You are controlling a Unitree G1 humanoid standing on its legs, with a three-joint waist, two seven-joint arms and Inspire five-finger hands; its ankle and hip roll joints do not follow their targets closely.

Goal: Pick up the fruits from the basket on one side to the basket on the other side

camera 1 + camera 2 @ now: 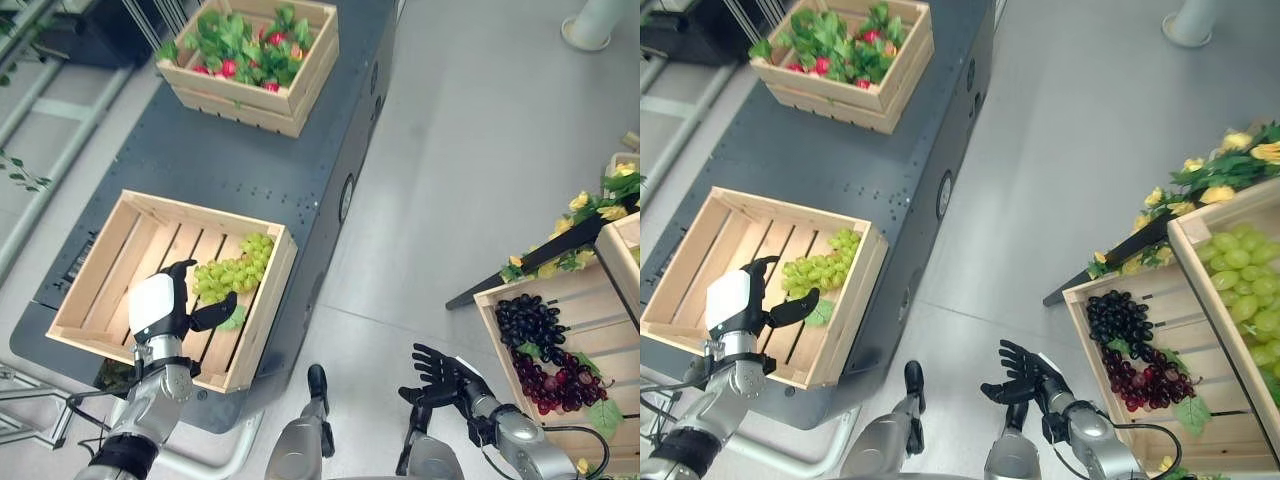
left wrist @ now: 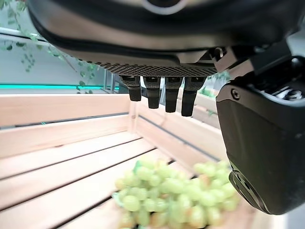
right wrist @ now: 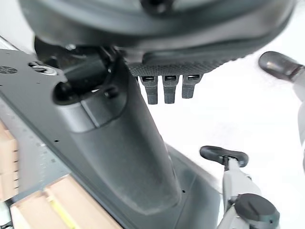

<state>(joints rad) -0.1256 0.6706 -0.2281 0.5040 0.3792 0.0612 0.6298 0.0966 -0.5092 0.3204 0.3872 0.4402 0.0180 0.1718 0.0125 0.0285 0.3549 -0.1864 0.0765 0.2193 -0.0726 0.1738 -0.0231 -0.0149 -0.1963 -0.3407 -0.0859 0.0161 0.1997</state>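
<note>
Left hand [image 1: 160, 308] lower left of frame, fingers spread and empty, hovering over the wooden crate [image 1: 262, 322], just beside the green grapes [image 1: 233, 270] lying at that crate's right end. Right hand [image 1: 1032, 379] bottom centre-right, fingers loose, holding nothing, above the grey floor [image 1: 480, 150]. Right-side crate [image 1: 1085, 331] holds dark grapes [image 1: 1116, 320]. Upper-left crate [image 1: 305, 85] holds red fruit with leaves [image 1: 245, 48].

You have four wooden crates: the near crate [image 1: 110, 270] holding one green grape bunch [image 1: 232, 268], the far crate [image 1: 300, 75], the dark-grape crate [image 1: 1200, 400], and another crate [image 1: 1200, 235] with green grapes.
</note>
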